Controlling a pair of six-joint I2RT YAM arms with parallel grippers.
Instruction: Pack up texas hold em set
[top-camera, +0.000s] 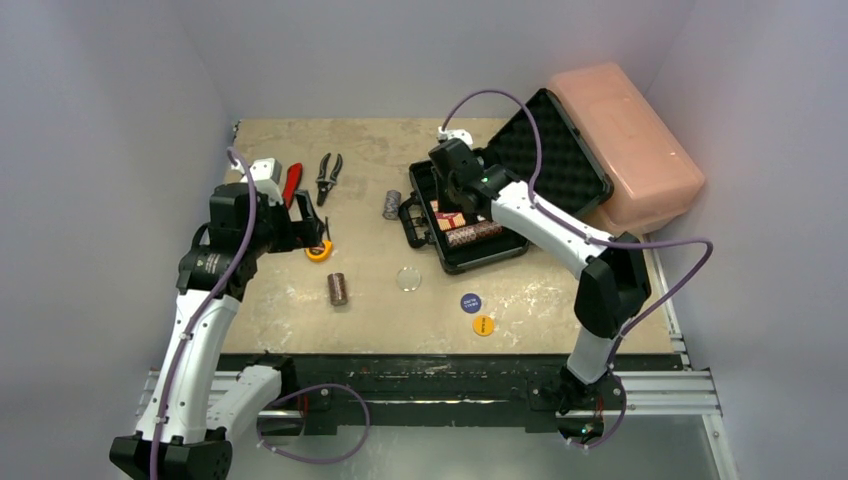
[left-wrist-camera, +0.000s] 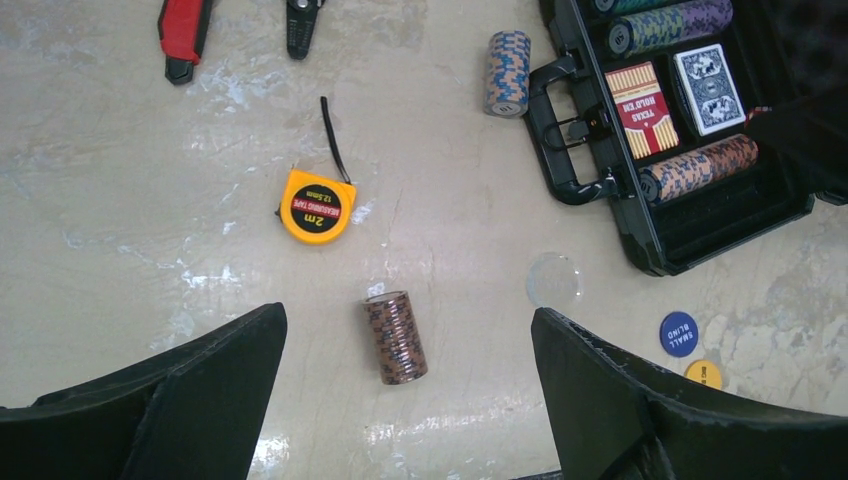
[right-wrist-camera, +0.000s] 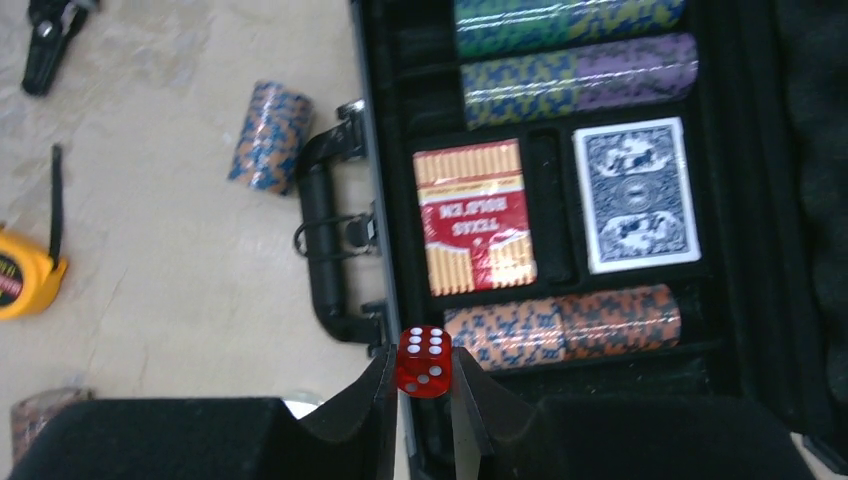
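Observation:
The black briefcase lies open at the back right, foam lid up. Inside are chip stacks, a red deck and a blue deck. My right gripper is shut on the red die, above the case's left edge beside the handle. My left gripper is open high up, behind and left of a brown chip stack lying on the table. Another chip stack lies left of the case. A clear button, a blue button and an orange button lie on the table.
A yellow tape measure, black pliers and a red-handled tool lie at the back left. A large pink plastic box stands behind the case at the back right.

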